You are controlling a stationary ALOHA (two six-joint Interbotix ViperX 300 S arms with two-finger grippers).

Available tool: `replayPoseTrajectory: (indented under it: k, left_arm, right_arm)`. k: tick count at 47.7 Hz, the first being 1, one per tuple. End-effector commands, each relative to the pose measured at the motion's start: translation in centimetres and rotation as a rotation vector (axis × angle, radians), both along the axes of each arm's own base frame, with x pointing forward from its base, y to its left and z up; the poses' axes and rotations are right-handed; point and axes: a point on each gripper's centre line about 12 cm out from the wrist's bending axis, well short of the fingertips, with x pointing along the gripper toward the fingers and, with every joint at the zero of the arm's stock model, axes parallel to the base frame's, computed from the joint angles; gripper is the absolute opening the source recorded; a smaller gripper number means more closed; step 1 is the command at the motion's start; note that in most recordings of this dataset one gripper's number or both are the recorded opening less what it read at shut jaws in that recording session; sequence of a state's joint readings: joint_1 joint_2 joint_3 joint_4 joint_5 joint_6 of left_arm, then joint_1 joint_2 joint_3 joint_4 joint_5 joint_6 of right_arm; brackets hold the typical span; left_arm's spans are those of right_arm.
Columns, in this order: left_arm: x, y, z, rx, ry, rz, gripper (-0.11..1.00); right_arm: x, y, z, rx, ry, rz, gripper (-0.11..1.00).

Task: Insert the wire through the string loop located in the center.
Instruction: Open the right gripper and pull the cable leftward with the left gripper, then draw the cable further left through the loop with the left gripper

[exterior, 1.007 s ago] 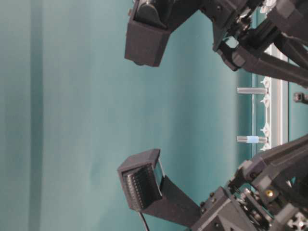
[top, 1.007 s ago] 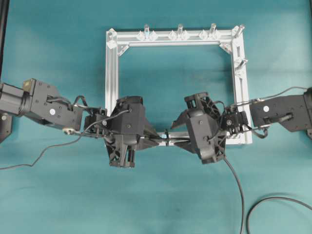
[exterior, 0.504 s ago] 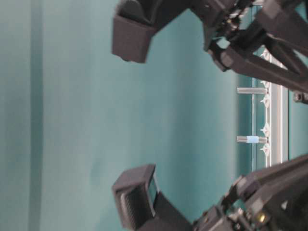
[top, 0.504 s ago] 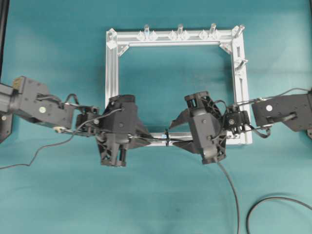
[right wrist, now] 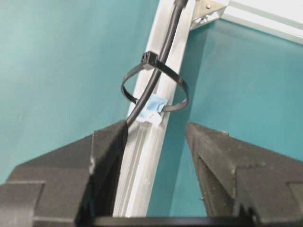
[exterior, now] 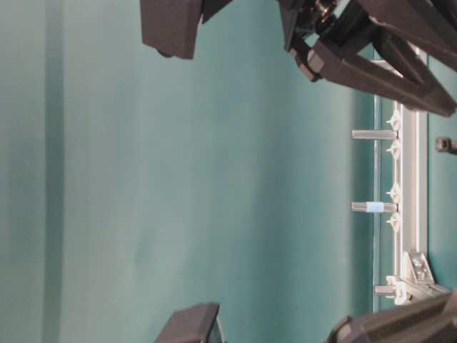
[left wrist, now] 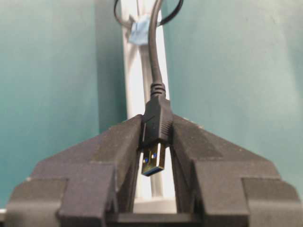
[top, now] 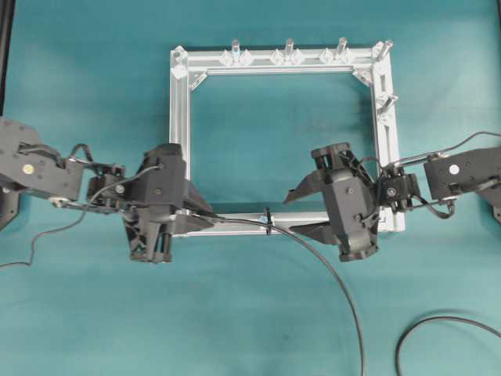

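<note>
Two hands flank the near bar of the frame [top: 180,141], and the job looks all but done. The left hand [left wrist: 156,156] is clenched on the wire [top: 313,251] just behind its plug, pads pinching the moulded black body so the flat metal tip pokes out toward the wrist, held that way, I'd say, to draw the cable along the bar. The wire runs from that grip along the bar and through the string loop [right wrist: 154,90], which stands as a thin, stiff black hoop cinched round the middle of the near bar over a scrap of pale blue tape. Past the loop the wire curves off toward the near right edge of the worktop. The right hand [right wrist: 156,137] hangs released, its fingers spread wide on either side of the bar just short of the loop, holding nothing. The frame is ribbed, matt silver aluminium with small upright pegs [top: 289,48] along its far bar; the worktop is plain teal.
</note>
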State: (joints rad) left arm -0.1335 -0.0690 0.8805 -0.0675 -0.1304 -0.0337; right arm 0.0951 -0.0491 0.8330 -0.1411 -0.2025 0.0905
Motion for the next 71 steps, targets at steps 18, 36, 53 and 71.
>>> replayPoseTrajectory:
  k: [18, 36, 53, 71]
  left_arm:
    - [-3.9, 0.4, 1.4, -0.052, 0.014, 0.036, 0.18]
    - [-7.2, 0.8, 1.5, -0.080, 0.018, 0.056, 0.18]
    - [-9.4, 1.1, 1.7, -0.134, 0.014, 0.098, 0.18]
    - [-9.4, 1.1, -0.6, -0.120, 0.071, 0.102, 0.18]
  right_arm:
    - [0.0, 0.1, 1.0, 0.005, -0.030, 0.003, 0.55]
    - [-0.1, 0.1, 0.9, 0.005, -0.029, 0.003, 0.55]
    - [-0.1, 0.1, 0.8, 0.004, -0.026, 0.003, 0.55]
    - [-0.1, 0.1, 0.8, 0.006, -0.025, 0.001, 0.55]
